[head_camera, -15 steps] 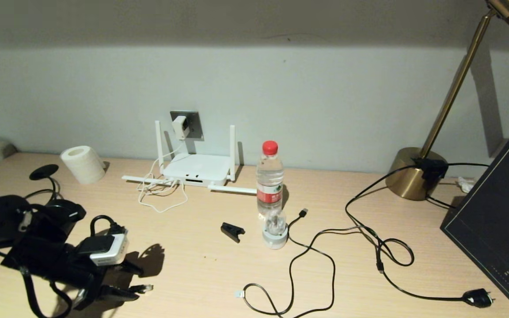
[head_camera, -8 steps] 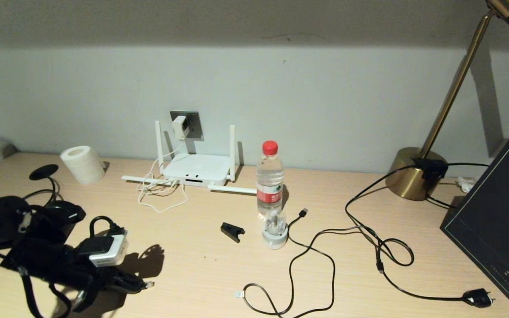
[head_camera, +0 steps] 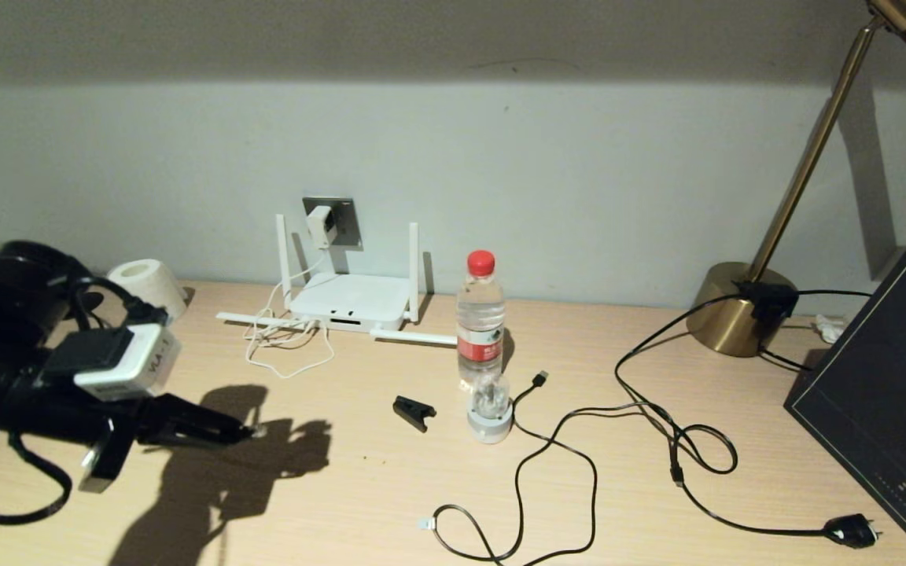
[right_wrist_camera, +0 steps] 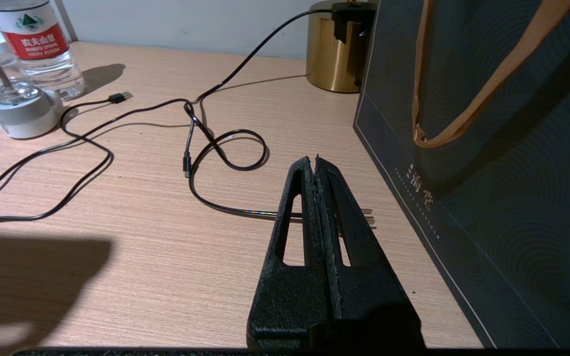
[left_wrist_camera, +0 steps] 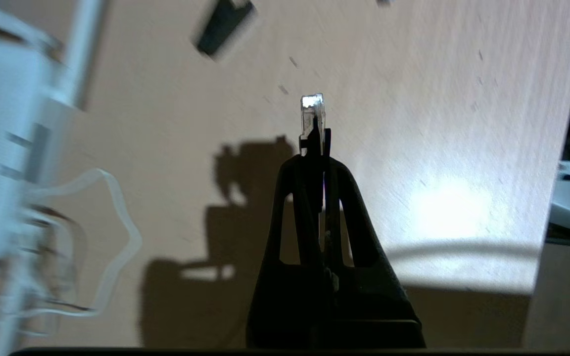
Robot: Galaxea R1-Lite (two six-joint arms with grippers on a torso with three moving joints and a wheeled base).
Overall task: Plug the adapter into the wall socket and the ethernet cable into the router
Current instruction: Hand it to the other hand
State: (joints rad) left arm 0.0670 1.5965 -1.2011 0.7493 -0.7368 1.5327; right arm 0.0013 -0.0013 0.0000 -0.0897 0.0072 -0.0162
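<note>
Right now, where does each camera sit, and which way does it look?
Head: high, looking forward and down over the desk at the router and socket; left hand shows.
Left wrist: behind the left hand, shut on the ethernet plug.
Right wrist: behind the shut right hand, facing the bag.
Shared: bottle.

I see a matt wood-grain desk, a glossy brass lamp base, and a probably plastic white router.
</note>
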